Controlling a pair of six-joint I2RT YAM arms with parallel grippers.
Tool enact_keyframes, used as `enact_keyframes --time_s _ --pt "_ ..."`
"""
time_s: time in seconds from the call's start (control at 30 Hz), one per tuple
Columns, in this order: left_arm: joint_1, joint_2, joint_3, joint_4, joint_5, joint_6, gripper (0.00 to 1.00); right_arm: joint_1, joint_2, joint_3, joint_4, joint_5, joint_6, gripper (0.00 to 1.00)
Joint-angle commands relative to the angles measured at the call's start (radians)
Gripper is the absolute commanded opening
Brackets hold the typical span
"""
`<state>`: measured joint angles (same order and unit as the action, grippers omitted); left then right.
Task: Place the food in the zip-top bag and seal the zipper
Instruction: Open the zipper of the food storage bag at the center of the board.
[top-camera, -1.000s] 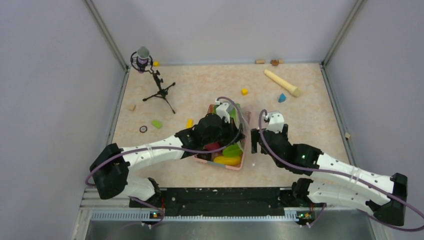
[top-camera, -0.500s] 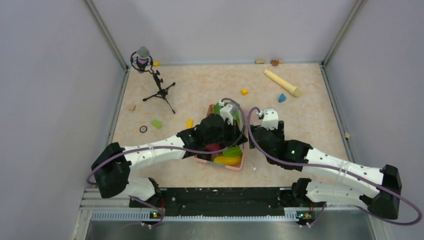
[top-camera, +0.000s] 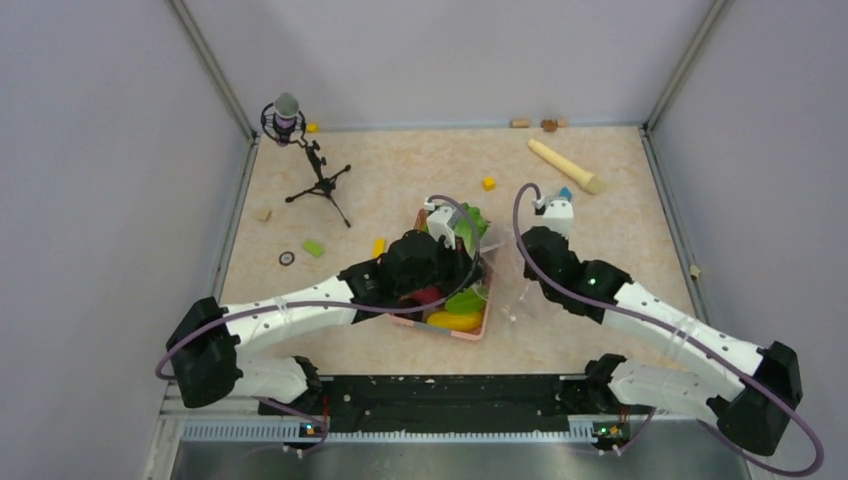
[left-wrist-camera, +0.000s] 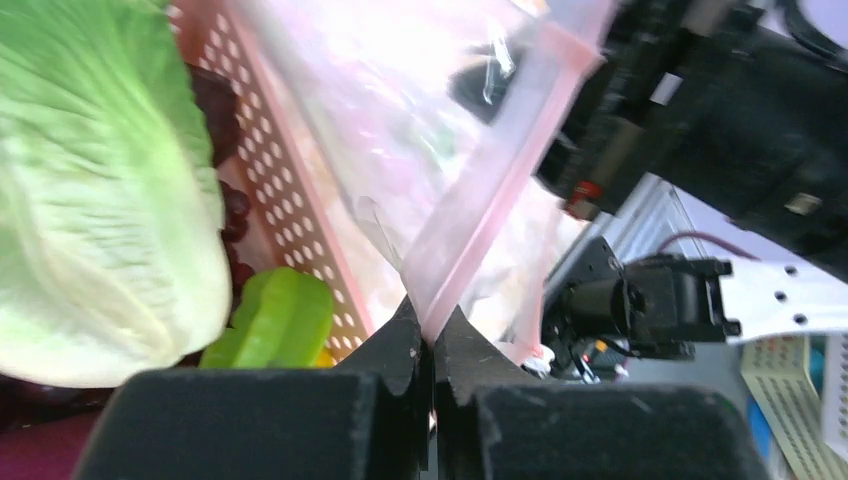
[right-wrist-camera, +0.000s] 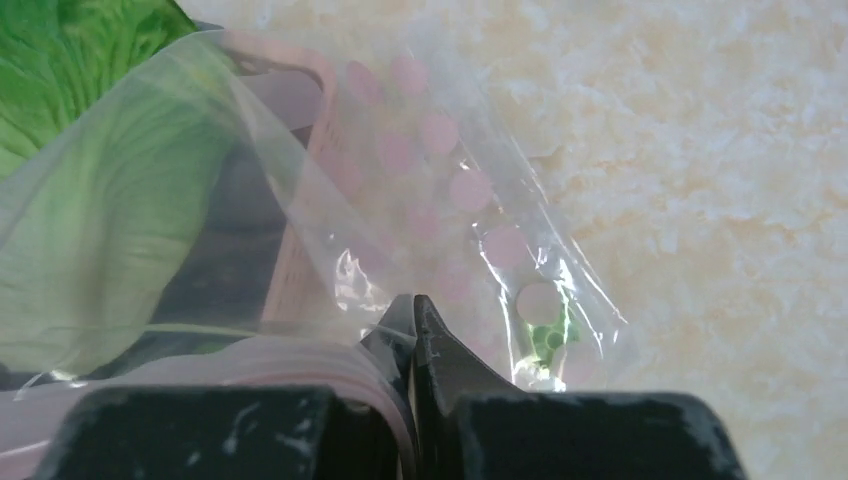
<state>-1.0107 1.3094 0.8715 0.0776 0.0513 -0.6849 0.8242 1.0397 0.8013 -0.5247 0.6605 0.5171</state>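
Nearest to us, the yellow fruit (top-camera: 452, 321) and the green pod (top-camera: 465, 300) lie in the near end of a pink basket (top-camera: 470, 335) at the middle of the table (top-camera: 400, 180).

Just beyond them, the left hand (left-wrist-camera: 430, 335) is pinched shut on the zipper (left-wrist-camera: 500, 160). That thin pinkish strip runs away from its fingertips, up and to the right, toward the right arm.

The zip-top bag (right-wrist-camera: 450, 200) hangs as loose, crinkled film along the basket's right side, between the basket and the right arm. The right hand (right-wrist-camera: 413, 315) is closed tight on the clear film, with a pinkish band just beside its fingertips.

At the far end of the basket lies the lettuce head (left-wrist-camera: 100, 180), partly seen through the plastic.

We judge that the next move turns on this: the bag's mouth is stretched between the two hands, its long edge running across from left to right. The food lies to the left of that mouth, beneath the left arm, which is the nearer one. None of it appears to be in the bag yet.

Compared with a second ago, the right hand, then spread wide beside the basket, has reached farther out and closed on the bag. The left hand has kept its grip.
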Motion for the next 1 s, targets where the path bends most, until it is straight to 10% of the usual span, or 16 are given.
enact_keyframes --time_s 0.0,0.47,0.97 --pt "-0.003 -0.039 0.003 -0.019 -0.206 0.058 0.00 -0.038 -0.128 0.104 -0.143 0.049 0.014 0.00" --pt "0.116 0.303 0.373 -0.272 -0.520 0.207 0.00 -0.060 -0.161 0.581 -0.870 0.054 0.085 0.00" --pt "0.112 0.304 0.337 -0.220 0.115 0.284 0.71 -0.060 -0.094 0.425 -0.537 0.017 -0.027 0.00"
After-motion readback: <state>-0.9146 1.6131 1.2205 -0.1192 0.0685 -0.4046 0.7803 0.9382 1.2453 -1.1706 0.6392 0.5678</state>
